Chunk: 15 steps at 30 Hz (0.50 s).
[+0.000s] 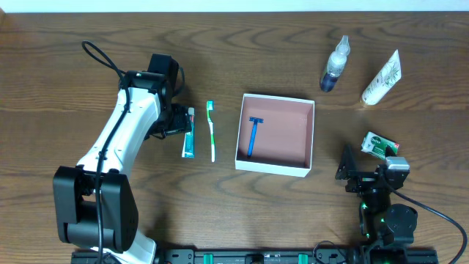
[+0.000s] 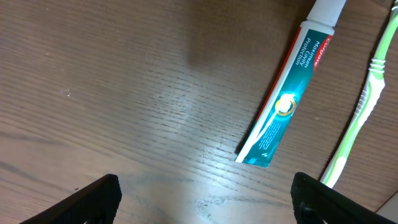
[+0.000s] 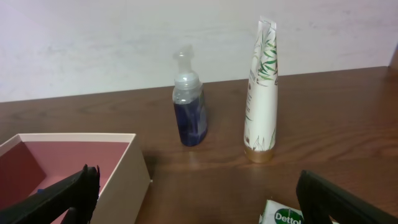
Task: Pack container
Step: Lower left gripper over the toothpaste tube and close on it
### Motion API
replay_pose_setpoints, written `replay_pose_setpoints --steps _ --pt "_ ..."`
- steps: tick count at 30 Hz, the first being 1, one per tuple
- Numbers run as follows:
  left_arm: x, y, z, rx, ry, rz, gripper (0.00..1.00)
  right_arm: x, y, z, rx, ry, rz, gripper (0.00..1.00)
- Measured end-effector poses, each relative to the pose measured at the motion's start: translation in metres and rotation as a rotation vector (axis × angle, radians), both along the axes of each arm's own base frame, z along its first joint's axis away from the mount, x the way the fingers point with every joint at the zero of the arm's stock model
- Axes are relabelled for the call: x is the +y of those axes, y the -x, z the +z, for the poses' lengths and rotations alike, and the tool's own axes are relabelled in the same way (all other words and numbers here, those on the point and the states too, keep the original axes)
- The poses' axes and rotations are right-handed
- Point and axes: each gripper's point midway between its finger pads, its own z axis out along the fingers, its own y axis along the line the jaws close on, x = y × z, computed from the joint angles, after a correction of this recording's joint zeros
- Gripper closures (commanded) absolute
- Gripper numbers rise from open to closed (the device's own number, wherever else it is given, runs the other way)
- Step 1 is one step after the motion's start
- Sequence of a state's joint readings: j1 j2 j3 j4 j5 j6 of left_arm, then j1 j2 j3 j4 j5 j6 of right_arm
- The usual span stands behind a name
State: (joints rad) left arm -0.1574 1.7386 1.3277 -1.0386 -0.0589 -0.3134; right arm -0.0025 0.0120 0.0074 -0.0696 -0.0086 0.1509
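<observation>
The container (image 1: 310, 136), a shallow white-walled box with a pinkish-brown inside, sits at the table's middle with a blue razor (image 1: 253, 136) lying in it; its corner shows in the right wrist view (image 3: 134, 165). A toothpaste tube (image 1: 189, 136) and a green toothbrush (image 1: 212, 130) lie left of it. My left gripper (image 1: 178, 119) is open just left of the tube, which also shows in the left wrist view (image 2: 286, 102) beside the toothbrush (image 2: 360, 112). My right gripper (image 1: 354, 170) is open, near the front right edge, with nothing between its fingers.
A blue spray bottle (image 1: 334, 66) and a white tube with leaf print (image 1: 382, 79) stand at the back right, also in the right wrist view: the bottle (image 3: 189, 115), the tube (image 3: 261, 93). A green-and-white soap packet (image 1: 379, 144) lies beside my right gripper.
</observation>
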Motion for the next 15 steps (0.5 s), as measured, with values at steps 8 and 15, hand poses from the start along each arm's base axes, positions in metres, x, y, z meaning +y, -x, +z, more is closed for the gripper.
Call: replay_pose_setpoints --steps 8,15 --pt "0.001 0.009 -0.018 0.023 -0.003 0.000 0.12 0.000 0.000 0.000 0.000 0.000 0.000 0.01" --pt "0.001 0.008 -0.022 0.013 -0.002 0.000 0.12 0.000 0.000 0.000 0.000 0.000 0.000 0.01"
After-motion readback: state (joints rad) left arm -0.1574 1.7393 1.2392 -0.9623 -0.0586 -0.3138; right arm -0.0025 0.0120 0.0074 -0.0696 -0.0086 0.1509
